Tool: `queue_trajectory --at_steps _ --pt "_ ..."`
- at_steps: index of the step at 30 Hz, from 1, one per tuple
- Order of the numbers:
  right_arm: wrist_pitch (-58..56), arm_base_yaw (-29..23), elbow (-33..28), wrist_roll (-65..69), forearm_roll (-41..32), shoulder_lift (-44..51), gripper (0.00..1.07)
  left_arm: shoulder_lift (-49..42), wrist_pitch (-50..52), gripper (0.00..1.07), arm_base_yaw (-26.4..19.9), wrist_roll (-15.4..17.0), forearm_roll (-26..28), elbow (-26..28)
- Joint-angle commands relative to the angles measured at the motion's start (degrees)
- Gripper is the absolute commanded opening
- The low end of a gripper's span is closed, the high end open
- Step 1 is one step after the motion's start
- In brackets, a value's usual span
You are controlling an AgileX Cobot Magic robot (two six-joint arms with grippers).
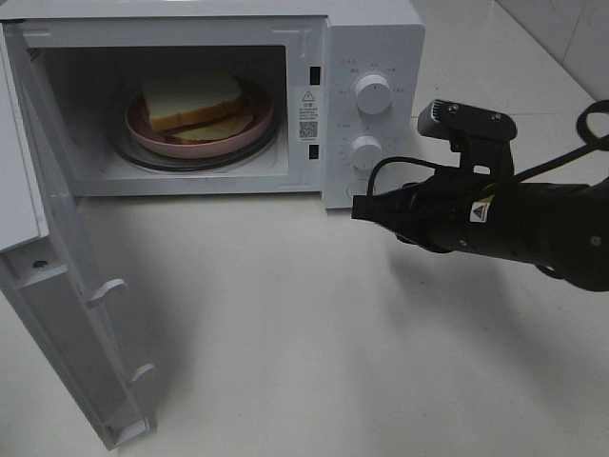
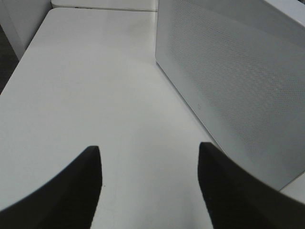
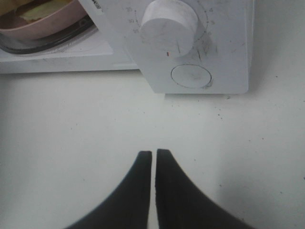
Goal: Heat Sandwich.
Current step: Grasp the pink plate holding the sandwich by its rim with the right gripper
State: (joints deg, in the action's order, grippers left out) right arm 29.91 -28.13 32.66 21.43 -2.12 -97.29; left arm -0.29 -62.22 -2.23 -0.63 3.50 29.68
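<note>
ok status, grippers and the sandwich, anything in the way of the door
Left gripper open, empty; right gripper shut, empty, facing the lower dial. Sandwich on pink plate inside microwave, door open. Nothing seen in door's swing.

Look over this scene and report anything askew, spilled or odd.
Only the sandwich stands out: on the pink plate inside the microwave, its top bread sits shifted back, leaving yellow filling uncovered at the front. The door hangs wide open. Nothing looks spilled or damaged.
</note>
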Motion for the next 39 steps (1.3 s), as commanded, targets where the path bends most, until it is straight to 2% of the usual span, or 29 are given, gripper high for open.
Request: queue_trajectory --at_steps 1,7,10,11,12,14,15,16,20,25,31,37,39 --pt "-9.1 0.1 -0.1 -6.0 0.9 5.6 0.09 -0.3 1.0 0.58 0.2 0.2 -0.1 -0.2" --pt "-15.8 0.1 -0.1 -11.3 0.9 11.3 0.13 -0.3 1.0 0.58 0.2 0.2 -0.1 -0.2" --pt "-18.7 0.1 -0.1 -16.4 1.0 14.1 0.18 -0.3 1.0 0.58 0.2 0.2 -0.1 -0.2" --pt "-21.2 0.1 0.4 -19.8 1.0 15.5 0.25 -0.3 1.0 0.58 0.2 0.2 -0.1 -0.2" --pt "-21.2 0.1 0.4 -19.8 1.0 15.5 0.25 -0.3 1.0 0.58 0.2 0.2 -0.1 -0.2" --pt "-25.1 0.1 1.8 -22.3 0.7 16.6 0.34 -0.3 1.0 0.58 0.2 0.2 -0.1 -0.2" --pt "-29.9 0.1 3.7 -24.0 0.7 16.8 0.43 -0.3 1.0 0.58 0.2 0.2 -0.1 -0.2" --pt "-29.9 0.1 3.7 -24.0 0.7 16.8 0.43 -0.3 1.0 0.58 0.2 0.2 -0.1 -0.2" --pt "-40.4 0.1 9.8 -28.4 0.7 16.8 0.6 -0.3 1.0 0.58 0.2 0.2 -0.1 -0.2" --pt "-46.6 0.1 15.0 -34.3 0.6 16.8 0.67 -0.3 1.0 0.58 0.2 0.2 -0.1 -0.2" --pt "-50.8 0.1 19.3 -40.2 0.5 16.8 0.69 -0.3 1.0 0.58 0.2 0.2 -0.1 -0.2" --pt "-54.1 0.1 21.0 -55.1 0.5 16.6 0.69 -0.3 1.0 0.58 0.2 0.2 -0.1 -0.2" --pt "-54.1 -0.1 21.0 -64.6 0.3 16.6 0.69 -0.3 1.0 0.58 0.2 0.2 -0.1 -0.2"
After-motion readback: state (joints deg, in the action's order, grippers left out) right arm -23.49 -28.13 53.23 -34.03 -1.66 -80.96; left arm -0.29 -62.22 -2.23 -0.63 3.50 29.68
